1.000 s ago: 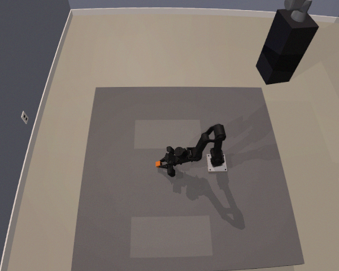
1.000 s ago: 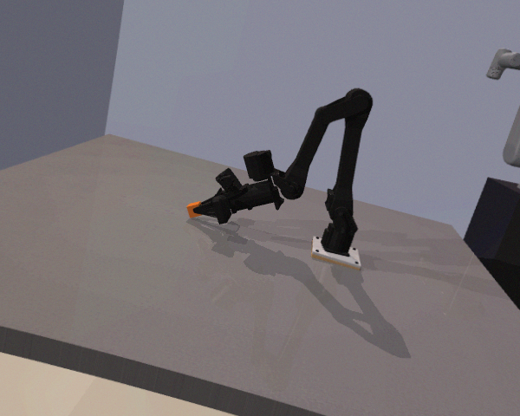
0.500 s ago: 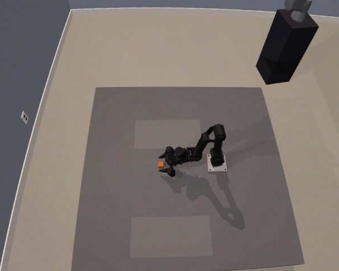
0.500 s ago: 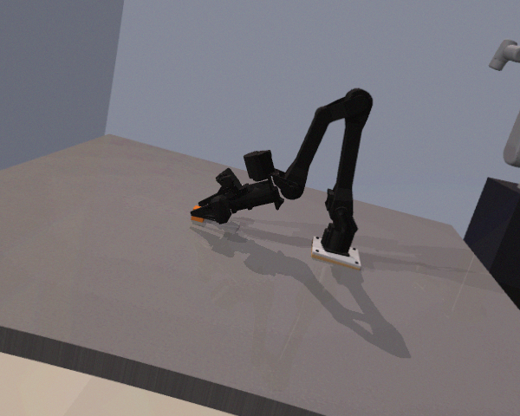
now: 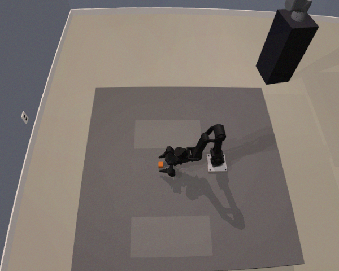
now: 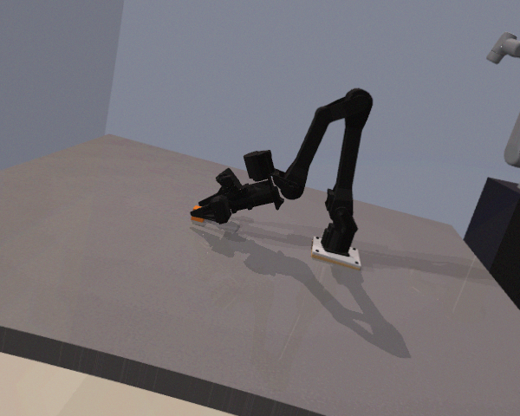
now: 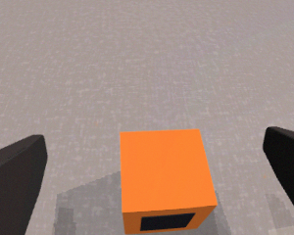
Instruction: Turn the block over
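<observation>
The orange block (image 5: 160,164) (image 6: 198,219) (image 7: 167,171) appears to rest on the table (image 5: 111,189) (image 6: 117,269) (image 7: 152,64). Its top is plain orange. Its dark square mark (image 7: 167,222) is on the side facing the arm, seen foreshortened at the bottom of the wrist view. The underside is hidden. My gripper (image 5: 159,164) (image 6: 196,209) (image 7: 161,143) is wide open and low over the table, tilted forward. Its fingers stand on either side of the block, with a gap on both sides in the wrist view.
The arm's white base plate (image 5: 212,169) (image 6: 341,258) is to the right of the block. Two paler rectangles (image 5: 166,134) (image 5: 171,236) show on the table on either side of the block. A dark pedestal (image 5: 286,49) (image 6: 497,228) with a grey arm stands beyond the table.
</observation>
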You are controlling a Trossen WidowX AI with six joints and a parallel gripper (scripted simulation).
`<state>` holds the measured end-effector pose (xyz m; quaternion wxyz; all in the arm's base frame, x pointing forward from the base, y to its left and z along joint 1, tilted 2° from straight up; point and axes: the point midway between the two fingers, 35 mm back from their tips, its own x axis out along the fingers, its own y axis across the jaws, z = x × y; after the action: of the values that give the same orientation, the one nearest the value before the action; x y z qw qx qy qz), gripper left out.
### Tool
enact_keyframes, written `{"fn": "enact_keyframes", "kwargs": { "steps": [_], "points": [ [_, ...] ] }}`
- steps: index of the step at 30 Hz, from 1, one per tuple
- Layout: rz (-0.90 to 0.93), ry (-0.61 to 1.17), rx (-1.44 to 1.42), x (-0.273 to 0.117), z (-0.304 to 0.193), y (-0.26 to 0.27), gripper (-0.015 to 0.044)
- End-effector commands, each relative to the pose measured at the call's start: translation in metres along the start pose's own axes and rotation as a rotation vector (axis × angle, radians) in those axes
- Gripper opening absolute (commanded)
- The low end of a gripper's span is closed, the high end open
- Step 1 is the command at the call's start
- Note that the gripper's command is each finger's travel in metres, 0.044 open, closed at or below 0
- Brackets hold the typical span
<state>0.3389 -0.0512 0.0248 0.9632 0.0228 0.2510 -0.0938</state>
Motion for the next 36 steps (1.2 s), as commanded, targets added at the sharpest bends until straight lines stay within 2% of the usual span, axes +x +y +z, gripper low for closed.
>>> {"fn": "enact_keyframes", "kwargs": {
  "steps": [1, 15, 22, 29, 36],
  "points": [
    [-0.003, 0.002, 0.004, 0.0, -0.001, 0.0, 0.044],
    [-0.003, 0.008, 0.004, 0.001, -0.001, 0.0, 0.044],
    [-0.001, 0.244, 0.002, 0.004, 0.02, 0.001, 0.044],
    [-0.002, 0.504, 0.004, -0.045, 0.051, 0.0, 0.044],
    [-0.002, 0.529, 0.005, -0.052, 0.054, -0.001, 0.044]
  ]
}}
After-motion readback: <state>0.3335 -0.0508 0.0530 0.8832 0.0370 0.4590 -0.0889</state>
